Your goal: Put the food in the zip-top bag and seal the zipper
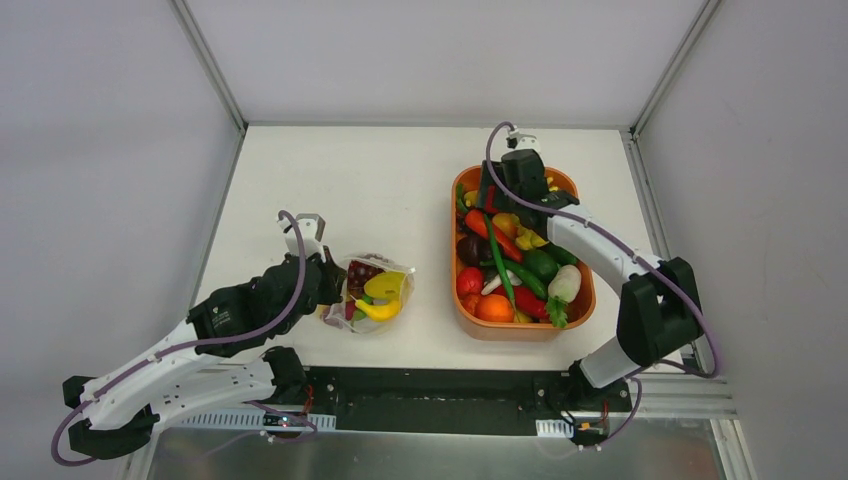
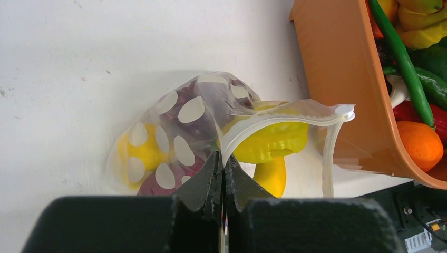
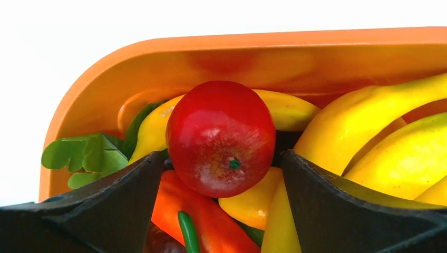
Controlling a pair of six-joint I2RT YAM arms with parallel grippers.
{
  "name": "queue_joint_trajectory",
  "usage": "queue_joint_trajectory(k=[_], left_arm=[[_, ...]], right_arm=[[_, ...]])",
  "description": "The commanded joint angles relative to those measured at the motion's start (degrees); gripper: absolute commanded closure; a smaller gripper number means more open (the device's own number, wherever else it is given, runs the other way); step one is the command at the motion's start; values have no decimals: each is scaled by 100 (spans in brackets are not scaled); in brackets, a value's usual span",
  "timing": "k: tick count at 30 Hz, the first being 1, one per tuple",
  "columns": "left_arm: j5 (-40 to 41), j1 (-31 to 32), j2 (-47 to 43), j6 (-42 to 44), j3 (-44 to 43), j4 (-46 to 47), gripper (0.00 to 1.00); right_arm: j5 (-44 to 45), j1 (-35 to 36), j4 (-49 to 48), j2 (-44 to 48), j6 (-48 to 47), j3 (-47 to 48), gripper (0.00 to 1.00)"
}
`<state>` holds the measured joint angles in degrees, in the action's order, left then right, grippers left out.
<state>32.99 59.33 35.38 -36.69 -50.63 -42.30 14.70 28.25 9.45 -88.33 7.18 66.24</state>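
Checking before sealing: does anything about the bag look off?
Yes. The zip-top bag lies slumped with its zipper bowed wide open, pinched at one end by the left gripper, and a yellow food piece sits right in the mouth, likely blocking closure.

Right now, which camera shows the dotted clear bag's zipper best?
Left wrist view: the whitish ridged zipper strip arcs open up close, one end pinched in the left tool. In the top view the dotted clear bag is too small; the right wrist view misses it.
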Motion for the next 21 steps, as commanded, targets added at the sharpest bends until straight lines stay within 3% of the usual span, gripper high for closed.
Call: queue_joint_trajectory(k=[1, 6, 14, 21], left_arm=[[-47, 61, -39, 23, -25, 71, 98], [-36, 61, -28, 30, -34, 90, 98], [-47, 61, 13, 39, -51, 81, 98], [-37, 63, 40, 39, -73, 127, 98]], right_arm=[[64, -27, -268, -75, -223, 266, 13], [-25, -32, -38, -381, -380, 477, 19], [-368, -23, -129, -184, -257, 458, 50], [-665, -24, -715, 920, 21, -197, 51]])
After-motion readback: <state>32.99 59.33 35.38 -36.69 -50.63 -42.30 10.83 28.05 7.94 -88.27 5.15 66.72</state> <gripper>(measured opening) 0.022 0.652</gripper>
